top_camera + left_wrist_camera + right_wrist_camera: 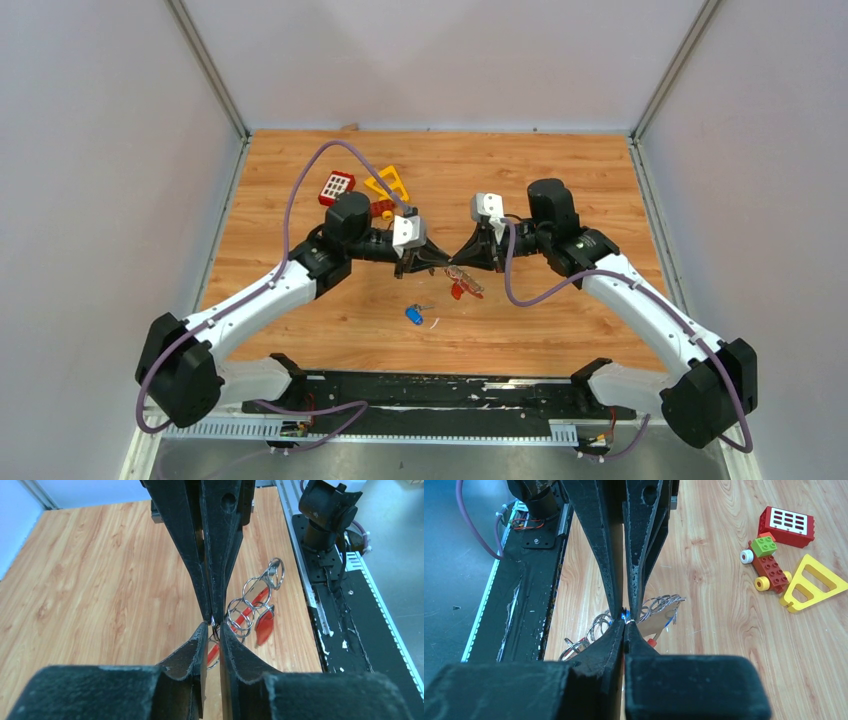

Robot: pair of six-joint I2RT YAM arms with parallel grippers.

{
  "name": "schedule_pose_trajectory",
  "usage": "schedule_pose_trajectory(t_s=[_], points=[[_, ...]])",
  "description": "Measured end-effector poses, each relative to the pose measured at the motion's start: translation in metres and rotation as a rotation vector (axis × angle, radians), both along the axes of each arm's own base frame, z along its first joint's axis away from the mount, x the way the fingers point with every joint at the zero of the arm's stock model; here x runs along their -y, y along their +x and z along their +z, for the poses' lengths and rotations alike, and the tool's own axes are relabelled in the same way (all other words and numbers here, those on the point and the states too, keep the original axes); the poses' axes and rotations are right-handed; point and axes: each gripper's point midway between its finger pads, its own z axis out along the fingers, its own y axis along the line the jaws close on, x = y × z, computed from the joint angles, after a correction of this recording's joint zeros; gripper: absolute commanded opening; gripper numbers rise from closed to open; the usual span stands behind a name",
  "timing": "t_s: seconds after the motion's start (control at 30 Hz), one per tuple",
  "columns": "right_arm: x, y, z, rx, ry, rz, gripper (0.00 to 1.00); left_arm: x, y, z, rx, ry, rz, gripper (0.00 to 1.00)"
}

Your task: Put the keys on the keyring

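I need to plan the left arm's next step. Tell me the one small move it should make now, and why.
Probably close the left end effector fully. Its fingers stand slightly apart around a wire of the rings, which the right end effector pinches shut opposite. A firm hold from the left seems needed before the right end effector can let go.

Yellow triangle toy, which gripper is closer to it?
Left. The left gripper sits toward the robot and rightward from the yellow triangle toy; the right gripper faces that gripper tip to tip, farther right.
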Motion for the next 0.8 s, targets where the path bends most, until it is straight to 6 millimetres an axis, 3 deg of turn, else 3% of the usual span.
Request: schedule_pose_trajectory(t_s=[0.2, 0.37, 0.47, 0.63, 0.73, 0.8], points=[[0.0, 0.0, -0.001, 0.001, -0.001, 0.0, 0.0, 0.003, 0.001, -0.008, -0.001, 0.015, -0.002, 0.12], [0.001, 0.001, -0.002, 0.003, -0.005, -0.002, 0.0, 0.003, 0.002, -0.01, -0.001, 0.019, 0.006, 0.0], [0.001, 0.0, -0.004, 0.002, -0.007, -0.001, 0.01, 0.003, 0.004, -0.012, -0.001, 0.02, 0.015, 0.0], [0.002, 0.001, -0.007, 0.011, -0.015, -0.004, 0.23, 0.003, 0.005, -0.017, 0.006, 0.03, 0.03, 0.0], [0.004, 0.001, -0.006, 0.032, -0.018, -0.005, 0.42, -0.002, 0.007, -0.021, 0.019, 0.058, 0.05, 0.0], [0.006, -0.001, -0.003, 0.058, -0.019, -0.005, 0.47, -0.006, 0.006, -0.023, 0.032, 0.073, 0.057, 0.0]])
